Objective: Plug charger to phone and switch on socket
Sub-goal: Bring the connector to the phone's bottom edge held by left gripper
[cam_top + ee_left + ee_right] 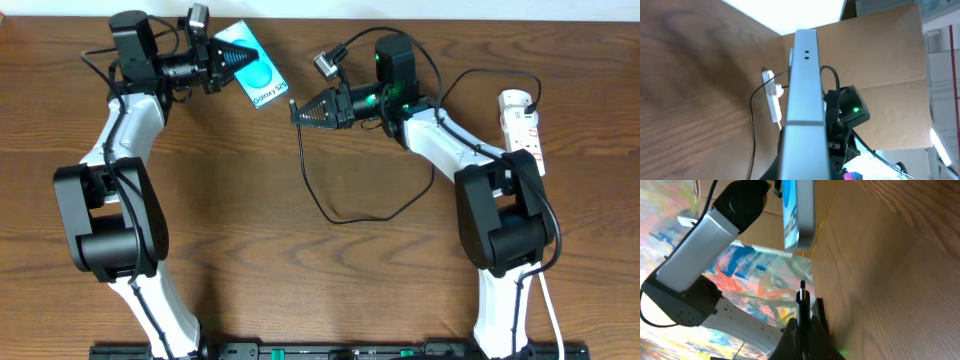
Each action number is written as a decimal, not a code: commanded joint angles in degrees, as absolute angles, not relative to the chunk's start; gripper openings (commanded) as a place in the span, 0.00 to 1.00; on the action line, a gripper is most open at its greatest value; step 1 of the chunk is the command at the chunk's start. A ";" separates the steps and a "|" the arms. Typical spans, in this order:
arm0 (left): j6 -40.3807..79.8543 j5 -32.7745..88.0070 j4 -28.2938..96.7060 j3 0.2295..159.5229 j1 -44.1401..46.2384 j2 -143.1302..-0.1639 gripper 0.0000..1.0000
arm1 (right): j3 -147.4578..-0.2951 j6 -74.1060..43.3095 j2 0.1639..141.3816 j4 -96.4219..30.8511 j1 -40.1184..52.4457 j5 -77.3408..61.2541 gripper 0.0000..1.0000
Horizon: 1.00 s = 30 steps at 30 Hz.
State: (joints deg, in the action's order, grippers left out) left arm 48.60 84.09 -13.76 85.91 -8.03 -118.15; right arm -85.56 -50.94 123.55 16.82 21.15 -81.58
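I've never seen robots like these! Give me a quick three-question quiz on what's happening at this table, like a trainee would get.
1. Fill in: the socket lies on the robot's ____ side.
2. What does the right pincer grip? A: the charger, at its tip; B: the phone; C: nothing.
3. True or false: the charger is already plugged into the phone.
Key: 1 right; 2 A; 3 false, the left pincer holds the phone apart from the tip.
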 commanded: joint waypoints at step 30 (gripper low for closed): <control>53.71 89.58 -18.79 86.37 -7.97 -116.97 0.07 | -85.71 -46.61 123.79 20.60 23.42 -87.42 0.01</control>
